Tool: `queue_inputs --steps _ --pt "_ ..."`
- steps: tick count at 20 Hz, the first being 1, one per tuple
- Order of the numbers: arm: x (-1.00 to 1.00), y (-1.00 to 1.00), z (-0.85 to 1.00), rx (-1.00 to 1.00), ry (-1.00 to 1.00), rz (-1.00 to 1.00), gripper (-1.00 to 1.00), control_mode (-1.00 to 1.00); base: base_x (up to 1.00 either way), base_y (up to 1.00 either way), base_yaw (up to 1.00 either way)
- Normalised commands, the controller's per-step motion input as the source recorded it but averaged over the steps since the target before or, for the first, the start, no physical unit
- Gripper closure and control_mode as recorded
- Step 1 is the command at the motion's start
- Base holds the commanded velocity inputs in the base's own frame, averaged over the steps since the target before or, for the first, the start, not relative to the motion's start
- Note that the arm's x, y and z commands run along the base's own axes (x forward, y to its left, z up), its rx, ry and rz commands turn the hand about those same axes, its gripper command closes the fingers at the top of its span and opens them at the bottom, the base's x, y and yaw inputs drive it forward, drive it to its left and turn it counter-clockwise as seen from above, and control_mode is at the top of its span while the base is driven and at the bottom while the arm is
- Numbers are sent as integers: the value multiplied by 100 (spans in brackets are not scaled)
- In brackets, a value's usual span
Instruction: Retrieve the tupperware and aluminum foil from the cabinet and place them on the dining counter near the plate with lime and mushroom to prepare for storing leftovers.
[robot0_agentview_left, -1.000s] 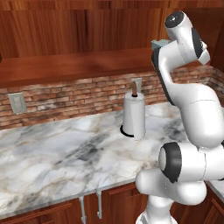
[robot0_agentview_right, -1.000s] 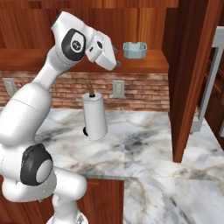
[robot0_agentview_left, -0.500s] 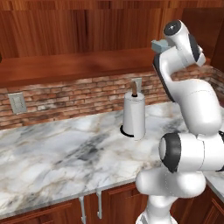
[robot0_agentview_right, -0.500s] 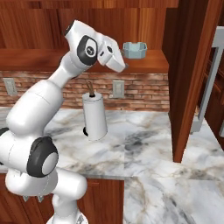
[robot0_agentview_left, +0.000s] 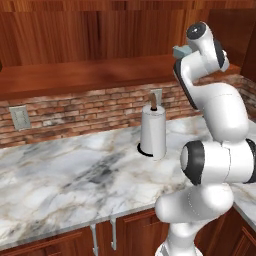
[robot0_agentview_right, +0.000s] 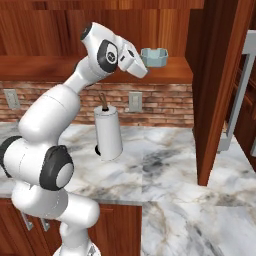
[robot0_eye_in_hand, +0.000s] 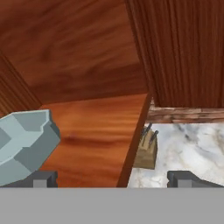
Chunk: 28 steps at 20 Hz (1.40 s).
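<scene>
Since a second ago the arm has swung its hand further toward the tupperware, while the paper towel roll and the scene behind it stay put, so the base has not driven.

Left base view: the arm (robot0_agentview_left: 215, 115) rises at the right, its head up at shelf level. Just behind the head a corner of the grey-blue tupperware (robot0_agentview_left: 180, 51) peeks out on the wooden shelf (robot0_agentview_left: 75, 77). Below, a white paper towel roll (robot0_agentview_left: 152, 132) stands upright on the marble counter (robot0_agentview_left: 65, 185), in front of the brick wall with a socket (robot0_agentview_left: 19, 118).

Right base view: the hand with its fingers (robot0_agentview_right: 136, 66) points right and slightly down, just left of the tupperware (robot0_agentview_right: 153, 56), close to it but not touching as far as one can tell. The tupperware sits upright on the shelf (robot0_agentview_right: 45, 67), near its right end beside a tall wooden panel (robot0_agentview_right: 215, 85). The roll (robot0_agentview_right: 108, 132) stands on the counter (robot0_agentview_right: 170, 165) under the arm.

Hand view: the two finger tips (robot0_eye_in_hand: 41, 178) stand wide apart (as far as they go) with nothing between them. The tupperware (robot0_eye_in_hand: 24, 144) lies at the left, above the left tip, on the shelf (robot0_eye_in_hand: 96, 131). Past the shelf edge, down on the counter (robot0_eye_in_hand: 192, 148), stands a knife block (robot0_eye_in_hand: 146, 151).
</scene>
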Motion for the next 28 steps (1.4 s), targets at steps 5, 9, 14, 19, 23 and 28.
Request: queue_inputs --steps 5,9,14,19,23,28 --pt "36 0 3 0 0 7 -100 -100 0 0 0" --pt "47 0 0 0 0 6 -100 -100 0 0 0" --pt "55 -8 0 0 0 7 -100 -100 0 0 0" --pt "56 -10 0 0 8 6 -100 -100 0 0 0" --pt "54 -6 0 0 16 5 -100 -100 0 0 0" --pt "61 -8 0 1 12 6 -100 -100 0 0 0"
